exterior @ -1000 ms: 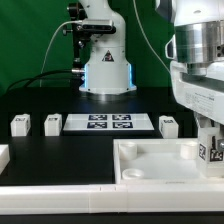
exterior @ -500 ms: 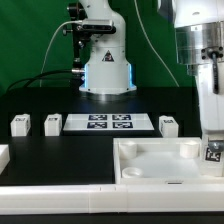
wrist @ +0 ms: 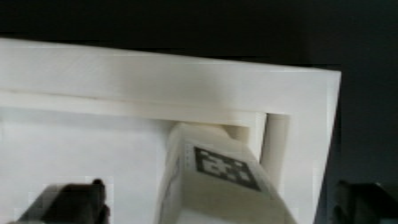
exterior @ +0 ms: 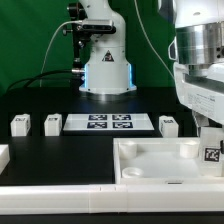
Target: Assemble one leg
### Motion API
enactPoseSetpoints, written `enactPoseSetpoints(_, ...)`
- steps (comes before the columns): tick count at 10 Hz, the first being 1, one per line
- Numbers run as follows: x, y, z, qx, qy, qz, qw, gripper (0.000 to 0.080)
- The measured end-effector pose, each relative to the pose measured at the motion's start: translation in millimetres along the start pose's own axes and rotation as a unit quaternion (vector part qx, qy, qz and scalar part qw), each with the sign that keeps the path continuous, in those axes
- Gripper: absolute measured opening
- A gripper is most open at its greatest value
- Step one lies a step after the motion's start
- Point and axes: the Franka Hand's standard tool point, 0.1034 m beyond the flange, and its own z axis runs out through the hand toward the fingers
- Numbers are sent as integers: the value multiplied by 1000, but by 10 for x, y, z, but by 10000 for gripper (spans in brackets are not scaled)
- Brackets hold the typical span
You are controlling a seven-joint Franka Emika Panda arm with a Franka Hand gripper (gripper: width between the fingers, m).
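A leg, a small white block with a tag, stands in the near right corner socket of the white tray-like part at the exterior view's right. My gripper hangs just above it. In the wrist view the leg rises from the tray's corner between my two dark fingertips. The jaws stand wide apart with a gap on each side of the leg, so my gripper is open and holds nothing.
Three more legs lie on the black table: two at the exterior view's left and one right of the marker board. The marker board lies mid-table. Another white part shows at the left edge.
My gripper was low around the leg, turned about it, and has now opened. The leg stays in the tray's corner.
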Motion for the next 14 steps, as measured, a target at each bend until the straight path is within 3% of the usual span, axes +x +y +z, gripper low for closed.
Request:
enactPoseSetpoints(3, -7, 2, 1, -1, 1, -156, 988, 649)
enactPoseSetpoints(5, -12, 0, -2, -7, 8, -272, 962, 649)
enactPoseSetpoints(10, 54, 3, -7, -21, 18, -538, 843, 649)
enactPoseSetpoints(11, 63, 3, -8, -21, 17, -563, 826, 649)
enactPoseSetpoints(12, 61, 3, -8, -20, 18, -551, 834, 649)
enactPoseSetpoints(14, 63, 3, -8, -20, 18, -551, 834, 389)
